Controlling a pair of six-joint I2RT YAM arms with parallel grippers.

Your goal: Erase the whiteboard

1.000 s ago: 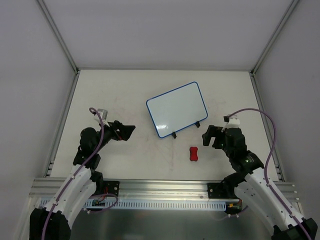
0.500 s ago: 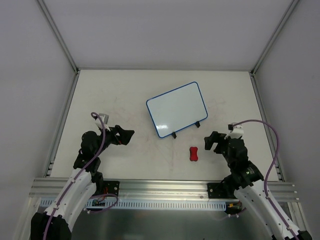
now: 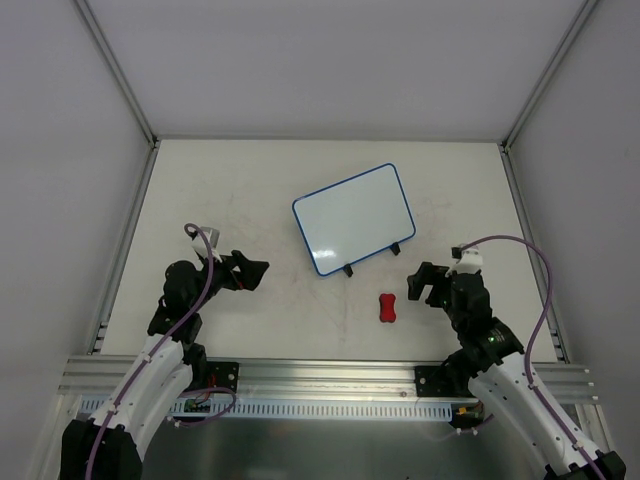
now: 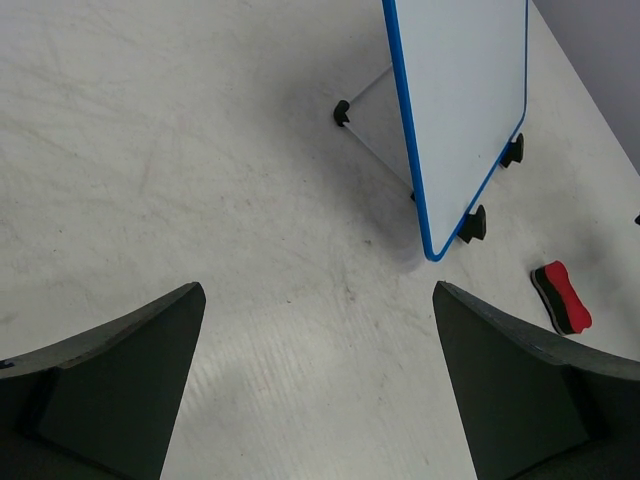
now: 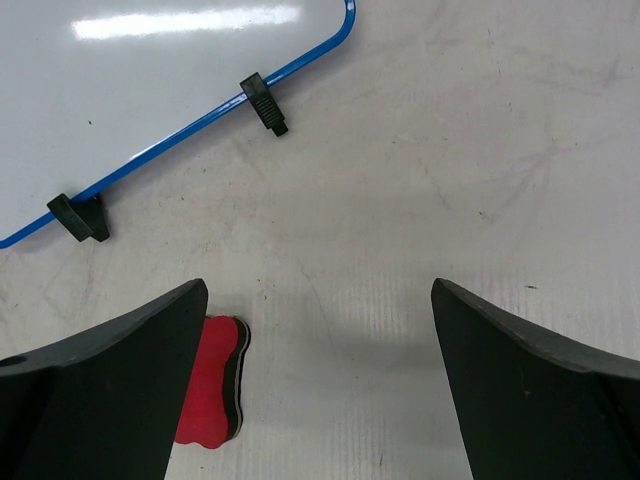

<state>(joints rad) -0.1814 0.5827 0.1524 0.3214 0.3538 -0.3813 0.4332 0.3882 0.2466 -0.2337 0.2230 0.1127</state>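
My left hand (image 3: 254, 268) hovers low over the left side of the pale counter (image 3: 220, 180), its two dark fingers spread wide with nothing between them. It points to the right, toward the middle of the counter. The whiteboard (image 3: 355, 217) stands there, to the right of this hand and a little farther from me. It is a small white panel in a rounded blue frame, propped at a lean on two black feet (image 3: 348, 270). Its long axis runs on a diagonal, from the near-left corner to the far-right corner. I can see no marks on its face in any view. In front of the board's near edge, apart from it, lies the red eraser (image 3: 387, 308). It is bone-shaped, with its long axis pointing roughly away from me. Just to the right of the eraser is my right hand (image 3: 421, 283), also spread wide and holding nothing. In the right wrist view the eraser sits low beside the left finger, just inside the gap and partly hidden by that finger. The right hand is clearly the nearer one to the eraser, while the left is well apart from it. I judge that any pickup falls to the right hand, which would need to shift left to straddle the eraser across its narrow waist.
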